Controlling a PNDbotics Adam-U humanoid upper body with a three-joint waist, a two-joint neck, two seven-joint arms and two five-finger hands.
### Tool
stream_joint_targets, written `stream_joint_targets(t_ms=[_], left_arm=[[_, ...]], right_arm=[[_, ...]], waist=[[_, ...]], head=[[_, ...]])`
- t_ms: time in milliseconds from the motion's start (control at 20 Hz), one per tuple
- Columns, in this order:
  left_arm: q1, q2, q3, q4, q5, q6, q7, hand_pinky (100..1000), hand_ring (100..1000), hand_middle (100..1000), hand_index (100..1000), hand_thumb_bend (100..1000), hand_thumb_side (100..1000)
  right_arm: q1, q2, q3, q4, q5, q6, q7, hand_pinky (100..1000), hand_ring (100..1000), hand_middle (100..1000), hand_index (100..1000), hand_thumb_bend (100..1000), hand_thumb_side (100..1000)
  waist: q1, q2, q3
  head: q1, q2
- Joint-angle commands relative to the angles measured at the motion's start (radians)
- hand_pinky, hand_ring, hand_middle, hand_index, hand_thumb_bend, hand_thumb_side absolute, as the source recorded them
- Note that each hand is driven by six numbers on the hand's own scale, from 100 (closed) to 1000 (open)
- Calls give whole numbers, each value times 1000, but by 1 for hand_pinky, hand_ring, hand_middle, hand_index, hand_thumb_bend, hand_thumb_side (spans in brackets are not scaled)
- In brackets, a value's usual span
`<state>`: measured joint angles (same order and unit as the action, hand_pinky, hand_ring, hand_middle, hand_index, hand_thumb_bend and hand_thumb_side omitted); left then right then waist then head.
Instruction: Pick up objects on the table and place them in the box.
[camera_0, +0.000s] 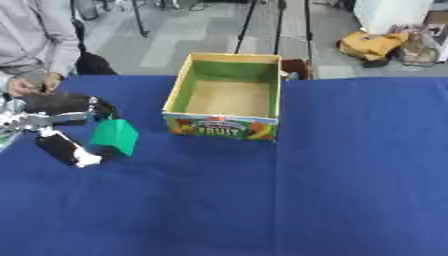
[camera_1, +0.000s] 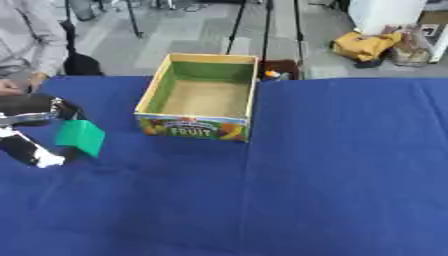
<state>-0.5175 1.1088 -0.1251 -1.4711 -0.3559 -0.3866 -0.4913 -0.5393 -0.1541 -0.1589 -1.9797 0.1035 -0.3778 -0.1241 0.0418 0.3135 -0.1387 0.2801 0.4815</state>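
A green block (camera_0: 115, 136) is held tilted at the left; the open box (camera_0: 226, 126) (fruit-printed front) stands upper centre.

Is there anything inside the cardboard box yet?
No. The box shows only its bare brown floor and green inner walls, while the green object is outside it, at the left hand.

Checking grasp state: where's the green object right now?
In the left eye view the green object is at the table's left side, held in the left hand, left of the fruit box and outside it.
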Motion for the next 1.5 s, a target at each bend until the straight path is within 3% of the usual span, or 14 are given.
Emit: stream_joint_targets(t_ms=[50, 750, 1500], left_arm=[[-36, 53, 31, -7, 43, 10, -4, 708, 762, 666, 541, 100, 409], [-207, 21, 73, 116, 118, 24, -22, 702, 747, 638, 523, 100, 389], [-356, -60, 89, 219, 107, -47, 25, 700, 737, 621, 506, 100, 434]], right_arm=[[-20, -21, 3, -20, 2, -3, 1, 817, 883, 500, 803, 100, 809], [-46, -34, 15, -20, -11, -11, 14, 819, 887, 496, 805, 100, 784], [-96, -43, 24, -20, -34, -29, 47, 822, 890, 485, 807, 100, 777]], waist=[[4, -15, -4], [36, 20, -40], [60, 111, -116]], head=[[12, -16], [61, -53], [165, -139]])
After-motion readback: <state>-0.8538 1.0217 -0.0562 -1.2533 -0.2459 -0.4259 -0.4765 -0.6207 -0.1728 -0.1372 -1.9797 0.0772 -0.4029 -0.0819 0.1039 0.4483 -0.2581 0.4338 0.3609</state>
